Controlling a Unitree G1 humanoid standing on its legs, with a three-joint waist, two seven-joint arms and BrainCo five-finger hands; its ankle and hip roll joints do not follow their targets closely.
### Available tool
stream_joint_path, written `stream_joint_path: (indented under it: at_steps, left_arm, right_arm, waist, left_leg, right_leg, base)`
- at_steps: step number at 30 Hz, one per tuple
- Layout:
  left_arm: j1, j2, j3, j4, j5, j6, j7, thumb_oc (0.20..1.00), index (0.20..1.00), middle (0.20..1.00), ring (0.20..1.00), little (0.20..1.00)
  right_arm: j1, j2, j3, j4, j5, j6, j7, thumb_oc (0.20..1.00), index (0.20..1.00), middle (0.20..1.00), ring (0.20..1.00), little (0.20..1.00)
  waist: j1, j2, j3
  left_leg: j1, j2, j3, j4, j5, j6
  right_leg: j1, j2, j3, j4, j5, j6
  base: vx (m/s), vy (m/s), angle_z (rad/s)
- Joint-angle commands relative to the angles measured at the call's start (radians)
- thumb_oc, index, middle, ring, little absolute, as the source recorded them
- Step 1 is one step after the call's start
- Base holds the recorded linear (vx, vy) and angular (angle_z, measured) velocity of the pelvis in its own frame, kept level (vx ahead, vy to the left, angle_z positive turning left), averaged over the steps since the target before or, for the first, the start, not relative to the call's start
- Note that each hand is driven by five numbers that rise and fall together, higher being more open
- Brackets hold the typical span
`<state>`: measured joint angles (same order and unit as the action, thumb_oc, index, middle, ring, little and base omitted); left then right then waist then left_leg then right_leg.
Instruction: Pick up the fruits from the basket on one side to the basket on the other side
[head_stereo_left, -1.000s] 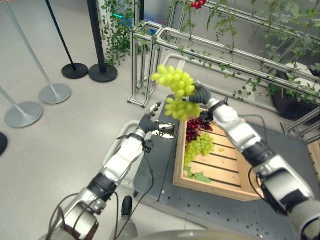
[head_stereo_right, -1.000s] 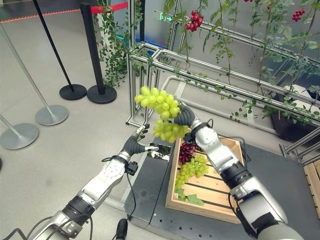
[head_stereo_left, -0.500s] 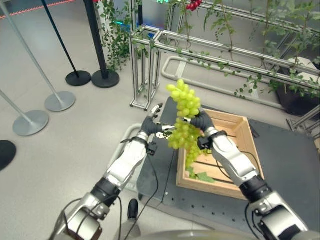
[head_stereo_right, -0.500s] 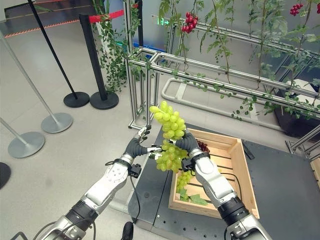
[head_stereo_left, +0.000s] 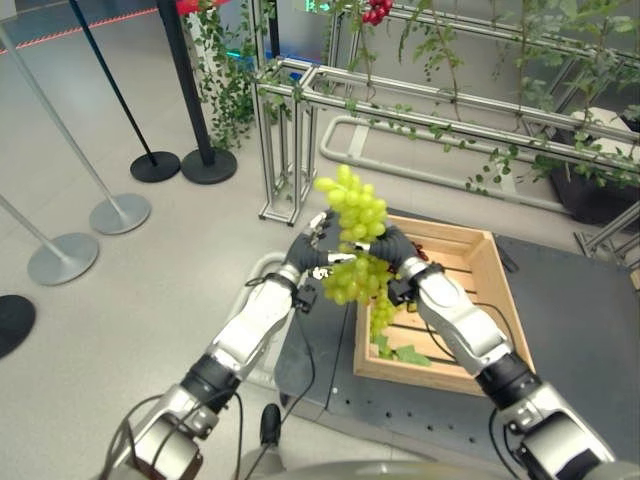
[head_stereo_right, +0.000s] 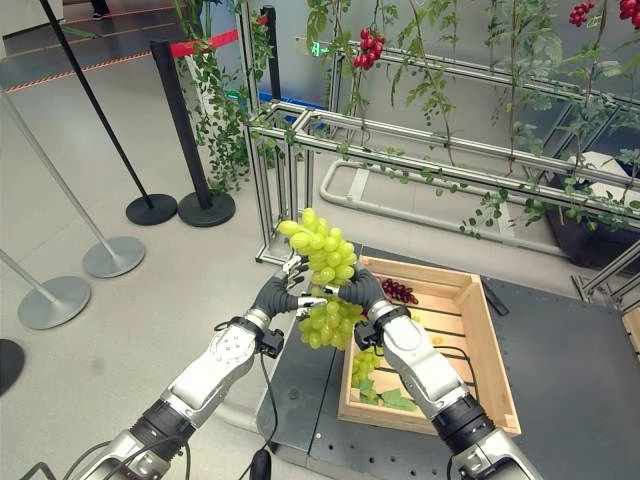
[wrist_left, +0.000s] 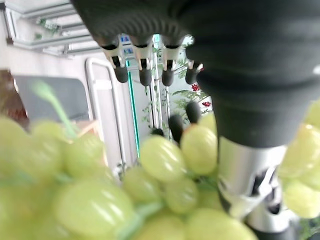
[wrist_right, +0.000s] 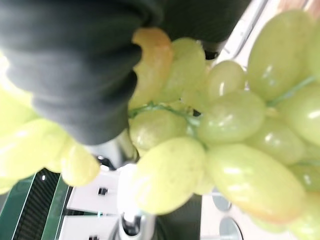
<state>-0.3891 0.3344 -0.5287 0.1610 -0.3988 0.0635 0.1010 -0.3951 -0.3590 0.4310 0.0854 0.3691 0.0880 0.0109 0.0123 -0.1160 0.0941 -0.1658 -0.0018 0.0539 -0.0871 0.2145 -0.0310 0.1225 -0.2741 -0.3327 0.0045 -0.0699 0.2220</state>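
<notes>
The right hand (head_stereo_right: 362, 291) curls its fingers round a large bunch of green grapes (head_stereo_right: 322, 270) beside the slatted wooden crate (head_stereo_right: 487, 352) (green and dark red grapes inside), the left hand (head_stereo_right: 277, 292) touching it, fingers relaxed.

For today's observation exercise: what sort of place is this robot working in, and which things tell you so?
Probably an indoor demonstration or exhibition area: vines trained over a metal frame, barrier posts on a smooth floor, and a wooden crate of grapes set on a dark platform.

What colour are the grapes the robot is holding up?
The grapes are light green, clearest in the right eye view.
</notes>
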Motion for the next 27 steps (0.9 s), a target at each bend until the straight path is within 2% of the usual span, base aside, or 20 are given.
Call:
stream_joint_path:
  at_steps: [1,11,17,20,25,26,27]
  left_arm:
    - [-0.057,-0.041,-0.032,0.053,-0.1,-0.046,-0.044,1.0,1.0,1.0,1.0,1.0]
    - [-0.084,-0.063,-0.047,0.102,-0.228,-0.037,-0.066,1.0,1.0,1.0,1.0,1.0]
    - [-0.104,-0.095,-0.047,0.143,-0.238,-0.047,-0.026,1.0,1.0,1.0,1.0,1.0]
    - [-0.1,-0.103,-0.026,0.126,-0.204,-0.065,0.022,1.0,1.0,1.0,1.0,1.0]
    - [-0.115,-0.099,0.002,0.089,-0.06,-0.097,0.107,1.0,1.0,1.0,1.0,1.0]
    - [-0.129,-0.108,0.003,0.104,-0.054,-0.104,0.132,0.2,0.2,0.2,0.2,0.2]
    - [-0.129,-0.108,0.003,0.105,-0.054,-0.105,0.132,0.2,0.2,0.2,0.2,0.2]
  right_arm:
    - [-0.131,0.042,0.021,-0.046,0.013,-0.062,0.034,0.2,0.2,0.2,0.2,0.2]
    - [-0.191,0.102,0.116,-0.026,0.028,-0.054,0.071,0.2,0.2,0.2,0.2,0.2]
    - [-0.226,0.171,0.172,-0.006,0.058,-0.062,0.063,0.2,0.2,0.2,0.2,0.2]
    - [-0.221,0.192,0.183,-0.022,0.075,-0.07,0.053,0.2,0.2,0.2,0.2,0.2]
    - [-0.206,0.208,0.188,-0.057,0.117,-0.101,0.02,0.2,0.2,0.2,0.2,0.2]
    - [-0.206,0.218,0.197,-0.055,0.141,-0.11,0.012,0.2,0.2,0.2,0.2,0.2]
    - [-0.206,0.218,0.197,-0.055,0.141,-0.11,0.012,0.2,0.2,0.2,0.2,0.2]
  waist:
    - [0.008,0.004,-0.037]
    - [0.01,0.013,-0.039]
    - [0.013,0.015,-0.04]
    - [0.016,0.014,-0.037]
    - [0.021,0.007,-0.029]
    - [0.021,0.005,-0.026]
    - [0.021,0.005,-0.026]
  left_leg:
    - [0.137,-0.022,0.003,0.033,-0.24,0.017]
    - [0.148,-0.022,0.004,0.039,-0.248,0.018]
    - [0.147,-0.023,0.002,0.042,-0.249,0.018]
    - [0.147,-0.024,-0.001,0.042,-0.249,0.019]
    - [0.144,-0.024,-0.002,0.042,-0.249,0.018]
    - [0.142,-0.025,0.0,0.044,-0.25,0.018]
    - [0.142,-0.025,0.0,0.044,-0.25,0.018]
  right_leg:
    - [-0.123,-0.04,0.037,0.06,0.115,-0.001]
    - [-0.117,-0.04,0.043,0.061,0.11,-0.002]
    - [-0.113,-0.038,0.042,0.056,0.109,-0.004]
    - [-0.11,-0.038,0.039,0.056,0.108,-0.005]
    - [-0.111,-0.039,0.038,0.056,0.105,-0.005]
    - [-0.113,-0.039,0.037,0.056,0.105,-0.005]
    - [-0.113,-0.039,0.037,0.056,0.105,-0.005]
  base:
    - [0.0,0.0,0.0]
    - [0.0,0.0,0.0]
    - [0.0,0.001,-0.02]
    - [0.0,0.0,0.0]
    - [0.0,0.0,0.0]
    - [0.0,0.0,0.0]
    - [0.0,0.0,0.0]
